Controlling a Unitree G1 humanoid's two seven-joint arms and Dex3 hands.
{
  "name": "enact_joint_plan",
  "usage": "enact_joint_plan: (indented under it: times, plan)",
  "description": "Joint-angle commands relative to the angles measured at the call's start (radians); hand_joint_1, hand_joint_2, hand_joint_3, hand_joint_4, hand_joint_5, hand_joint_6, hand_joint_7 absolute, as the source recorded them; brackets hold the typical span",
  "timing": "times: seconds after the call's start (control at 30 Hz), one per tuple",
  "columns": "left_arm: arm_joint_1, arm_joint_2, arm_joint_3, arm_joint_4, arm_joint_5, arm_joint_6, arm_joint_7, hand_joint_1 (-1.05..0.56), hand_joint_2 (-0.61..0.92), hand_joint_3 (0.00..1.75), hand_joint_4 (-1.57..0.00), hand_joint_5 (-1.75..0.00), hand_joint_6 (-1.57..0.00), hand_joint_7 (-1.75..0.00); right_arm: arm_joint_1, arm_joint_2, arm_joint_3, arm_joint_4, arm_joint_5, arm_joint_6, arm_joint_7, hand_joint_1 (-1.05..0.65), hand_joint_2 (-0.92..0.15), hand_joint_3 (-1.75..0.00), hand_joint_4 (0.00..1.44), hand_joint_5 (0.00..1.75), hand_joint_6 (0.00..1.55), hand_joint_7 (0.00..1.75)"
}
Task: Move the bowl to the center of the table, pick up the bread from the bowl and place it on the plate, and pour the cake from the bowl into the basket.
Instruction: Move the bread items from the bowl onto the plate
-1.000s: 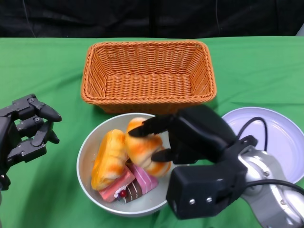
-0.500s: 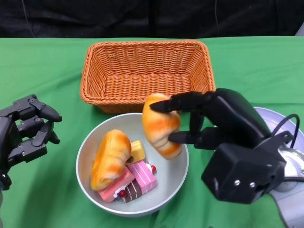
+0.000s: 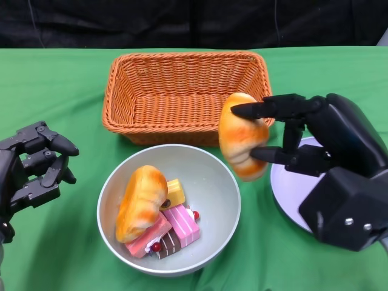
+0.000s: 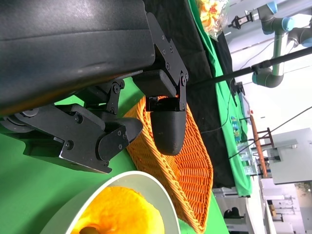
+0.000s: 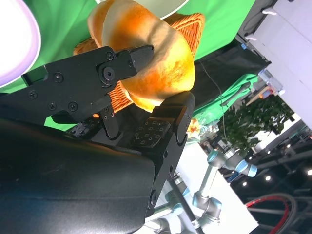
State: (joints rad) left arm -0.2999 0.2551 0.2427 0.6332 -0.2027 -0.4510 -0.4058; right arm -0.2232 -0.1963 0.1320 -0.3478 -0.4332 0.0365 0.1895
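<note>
Black right hand (image 3: 303, 136) clamped on a golden-orange bread roll (image 3: 241, 136), lifted above the table between the round grey bowl (image 3: 220, 230) and the pale lilac round plate (image 3: 288, 191), just in front of the orange woven wicker basket (image 3: 188, 94). Left in the bowl: one more golden bread loaf (image 3: 140, 202) and pink and yellow cake pieces (image 3: 174, 223). Black left hand (image 3: 33, 170) to the left of the bowl, apart from it, fingers curled and holding nothing.

Basket (image 3: 188, 97) at rear centre of surface (image 3: 60, 85); bowl (image 3: 215, 200) directly before it, holding one bread (image 3: 140, 203) and cake pieces (image 3: 173, 227). Plate (image 3: 288, 191) right of bowl. Second bread (image 3: 241, 136) held by right robot hand (image 3: 303, 136) above the bowl-plate gap. Left robot hand (image 3: 36, 167) left of bowl.
</note>
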Motion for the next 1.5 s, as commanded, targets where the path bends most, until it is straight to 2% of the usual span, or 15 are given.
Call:
enact_joint_plan:
  times: [0.03,0.07,0.13,0.2,0.37,0.47,0.53,0.6,0.7,1.0,1.3,1.33,1.4,1.5]
  plan:
    - [-0.010,0.017,0.003,0.008,0.000,-0.006,0.005,0.04,0.73,0.84,-0.69,-1.58,-0.72,-1.28,0.019,-0.029,-0.056,-0.009,0.026,-0.020,-0.025,-0.15,-0.91,-0.20,0.80,1.53,1.19,0.21]
    - [-0.011,0.017,0.003,0.011,0.002,-0.010,0.005,0.03,0.73,0.83,-0.69,-1.59,-0.71,-1.28,0.022,-0.033,-0.062,-0.007,0.027,-0.024,-0.028,-0.15,-0.91,-0.20,0.82,1.48,1.17,0.26]
    - [-0.011,0.018,0.003,0.013,0.003,-0.011,0.006,0.03,0.73,0.83,-0.68,-1.59,-0.71,-1.28,0.024,-0.036,-0.066,-0.006,0.028,-0.029,-0.030,-0.15,-0.90,-0.21,0.83,1.43,1.01,0.56]
    - [-0.012,0.015,0.003,0.014,0.001,-0.009,0.007,0.03,0.73,0.82,-0.68,-1.59,-0.71,-1.28,0.041,-0.047,-0.093,-0.010,0.028,-0.015,-0.037,-0.15,-0.90,-0.20,0.84,1.45,0.97,0.69]
    - [-0.011,0.014,0.002,0.011,0.000,-0.005,0.006,0.03,0.74,0.82,-0.69,-1.58,-0.72,-1.27,0.071,-0.064,-0.129,-0.007,0.027,-0.016,-0.051,-0.15,-0.91,-0.18,0.85,1.49,0.95,0.80]
    - [-0.015,0.012,0.003,0.016,-0.003,-0.006,0.003,0.03,0.74,0.81,-0.70,-1.58,-0.73,-1.26,0.090,-0.076,-0.148,-0.001,0.027,-0.016,-0.054,-0.15,-0.91,-0.18,0.85,1.51,0.95,0.81]
    - [-0.019,0.009,0.003,0.022,-0.006,-0.008,0.000,0.03,0.73,0.82,-0.70,-1.58,-0.73,-1.27,0.110,-0.089,-0.168,0.007,0.027,-0.016,-0.057,-0.12,-0.91,-0.17,0.86,1.35,0.93,0.77]
    - [-0.021,0.009,0.003,0.024,-0.007,-0.009,-0.001,0.03,0.73,0.82,-0.71,-1.58,-0.73,-1.27,0.114,-0.094,-0.172,0.008,0.028,-0.016,-0.058,-0.11,-0.91,-0.17,0.87,1.30,0.93,0.76]
    - [-0.021,0.011,0.003,0.025,-0.007,-0.008,-0.001,0.02,0.72,0.83,-0.70,-1.57,-0.72,-1.27,0.161,-0.136,-0.184,0.052,-0.006,-0.060,-0.081,-0.11,-0.90,-0.16,0.90,1.28,0.96,0.72]
    - [-0.019,0.014,0.005,0.021,-0.006,-0.007,0.003,0.03,0.73,0.82,-0.71,-1.57,-0.73,-1.26,0.197,-0.169,-0.206,0.130,0.018,-0.109,-0.094,-0.11,-0.92,-0.11,0.86,1.48,1.01,0.70]
    - [-0.017,0.015,0.006,0.018,-0.006,0.000,0.004,0.03,0.74,0.80,-0.70,-1.58,-0.72,-1.26,0.197,-0.169,-0.209,0.145,0.021,-0.125,-0.098,-0.10,-0.92,-0.10,0.84,1.52,1.00,0.72]
    - [-0.018,0.017,0.006,0.022,-0.005,-0.006,0.003,0.03,0.74,0.80,-0.69,-1.58,-0.72,-1.26,0.191,-0.180,-0.194,0.163,-0.018,-0.134,-0.116,-0.10,-0.92,-0.10,0.84,1.52,1.00,0.73]
    - [-0.020,0.020,0.005,0.027,-0.003,-0.013,0.000,0.04,0.75,0.80,-0.69,-1.59,-0.72,-1.27,0.184,-0.193,-0.175,0.188,-0.069,-0.147,-0.139,-0.10,-0.91,-0.08,0.91,1.26,1.01,0.64]
    - [-0.020,0.022,0.006,0.028,-0.001,-0.012,0.003,0.04,0.75,0.81,-0.69,-1.59,-0.71,-1.28,0.166,-0.201,-0.149,0.223,-0.114,-0.158,-0.160,-0.09,-0.91,-0.07,0.92,1.21,1.02,0.58]
